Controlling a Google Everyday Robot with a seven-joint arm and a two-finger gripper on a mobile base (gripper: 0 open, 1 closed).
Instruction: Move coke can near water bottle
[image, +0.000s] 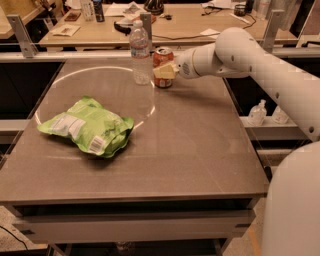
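The coke can (162, 57), red-orange with a silver top, stands upright at the far middle of the grey table (190, 150). It is just right of the tall clear water bottle (140, 52), with a small gap between them. My gripper (166, 71) reaches in from the right on the white arm (235, 52). Its pale yellow fingers (167, 70) are opening around the can's lower half. The can's base is at the table surface.
A green chip bag (87, 126) lies on the table's left half. A second table (190, 22) with clutter stands behind. Two small clear bottles (258, 113) sit on a ledge to the right. My white base (295, 205) fills the lower right.
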